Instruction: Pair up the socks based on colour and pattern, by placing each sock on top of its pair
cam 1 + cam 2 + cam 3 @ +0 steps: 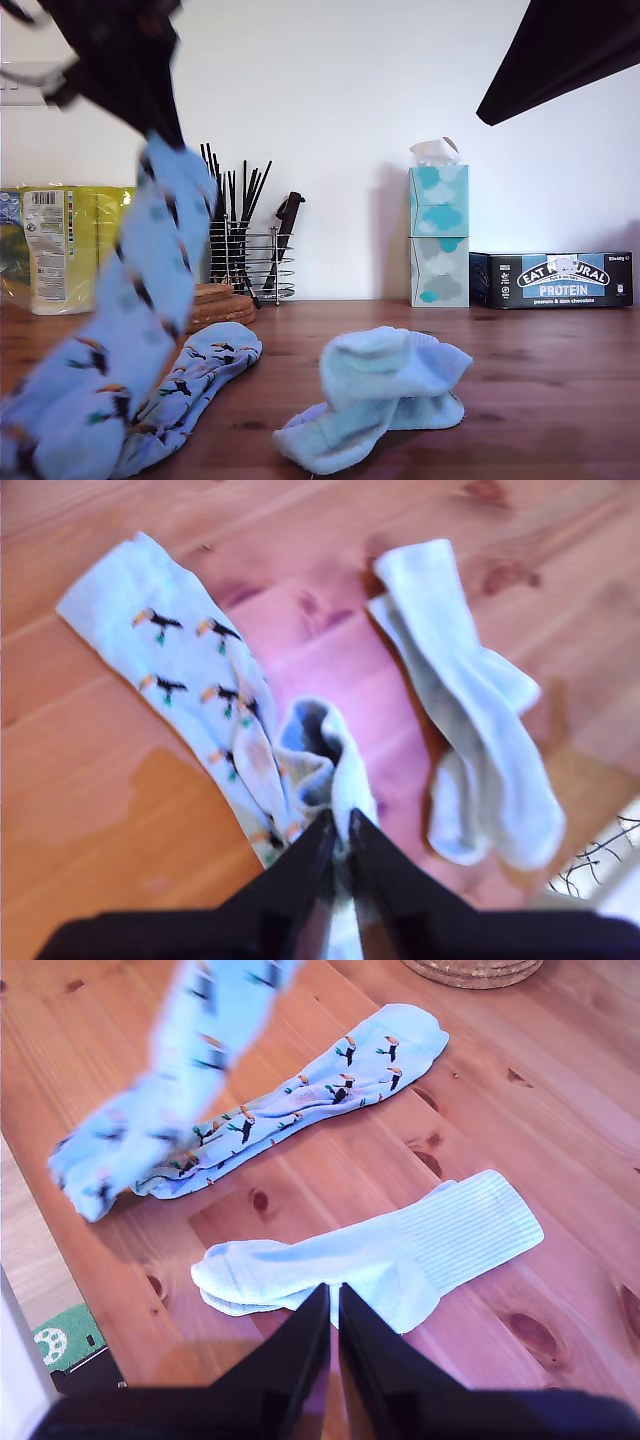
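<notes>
A toucan-print sock (150, 290) hangs blurred from my first gripper (340, 825), which is shut on its cuff (325, 755) high at the exterior view's left. Its lower end trails near the second toucan sock (200, 380), which lies flat on the table (170, 650) (340, 1075). The two plain pale blue socks (385, 395) lie one on top of the other in the middle (470, 720). My second gripper (333, 1295) is shut on nothing, hovering above the plain pair (400, 1255). Only its dark arm (560, 50) shows at the exterior view's top right.
Along the back wall stand a yellow bag (60, 245), a wire utensil rack (245, 255), cork trivets (220, 305), stacked tissue boxes (438, 240) and a protein bar box (552, 280). The table edge (30, 1210) runs close by the socks.
</notes>
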